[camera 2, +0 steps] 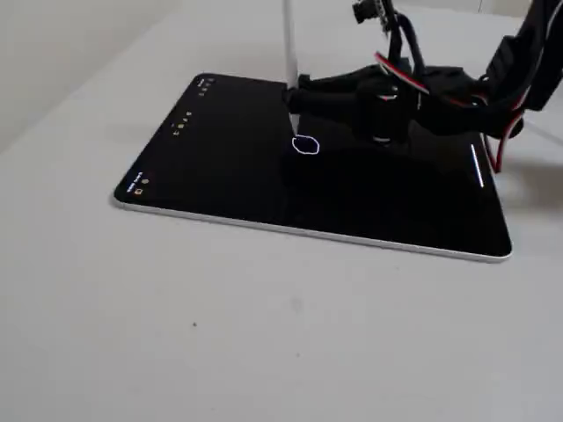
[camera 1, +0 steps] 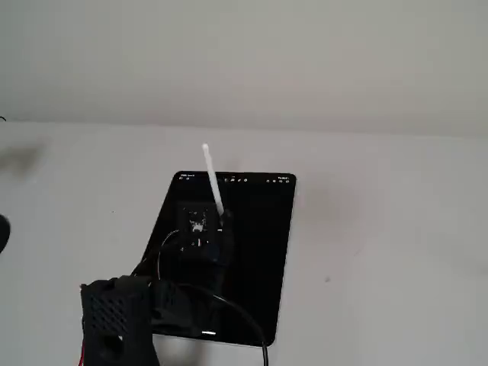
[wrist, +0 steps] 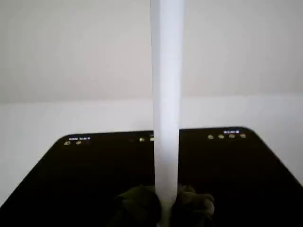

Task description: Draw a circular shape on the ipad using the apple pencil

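Foreground, wrist view: apple pencil (wrist: 166, 109), white shaft filling the centre from bottom edge to top, blurred by closeness; dark gripper parts blurred at its base.
Gripper (camera 2: 295, 98): black, cabled, reaching in over the screen from the right in a fixed view; pinched on the apple pencil low on its shaft, presumably so the tip stays steady and most of the shaft stands free above.
Pencil attitude: close to upright, upper end leaning slightly toward the icon side in a fixed view (camera 1: 213, 181); judged a hold meant to keep the tip square to the glass.
Pencil tip: down at the screen near the top of the drawn outline; actual contact too small to tell.
Ipad (camera 2: 220, 167): flat on the white table (camera 2: 264, 334), black screen up, thin silvery edge showing, row of tiny icons along the short side away from the arm; laid flat and near the arm, likely for reach.
Circular shape (camera 2: 305, 146): small thin white oval, closed as far as visible, roughly mid-screen, just beside the tip.
Task progress: outline appears complete; judged near the end of the stroke or finished.
Risk: lifting at a slant could leave a stray tail on the loop.
Arm base (camera 1: 114, 320): black perforated housing at the lower left of a fixed view, cables trailing.
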### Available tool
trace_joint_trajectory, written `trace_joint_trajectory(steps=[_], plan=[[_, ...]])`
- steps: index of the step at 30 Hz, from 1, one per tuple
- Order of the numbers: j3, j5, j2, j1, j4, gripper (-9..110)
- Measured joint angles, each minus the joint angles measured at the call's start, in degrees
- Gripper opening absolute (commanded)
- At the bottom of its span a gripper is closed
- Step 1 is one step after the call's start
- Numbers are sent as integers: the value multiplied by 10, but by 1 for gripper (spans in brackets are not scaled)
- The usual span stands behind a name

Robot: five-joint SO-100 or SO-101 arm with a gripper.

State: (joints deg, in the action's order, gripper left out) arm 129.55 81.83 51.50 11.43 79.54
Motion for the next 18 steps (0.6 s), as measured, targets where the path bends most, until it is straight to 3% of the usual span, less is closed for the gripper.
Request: trace_joint_trajectory(steps=[18], plan=[[-5, -11, -7, 18, 9, 0]])
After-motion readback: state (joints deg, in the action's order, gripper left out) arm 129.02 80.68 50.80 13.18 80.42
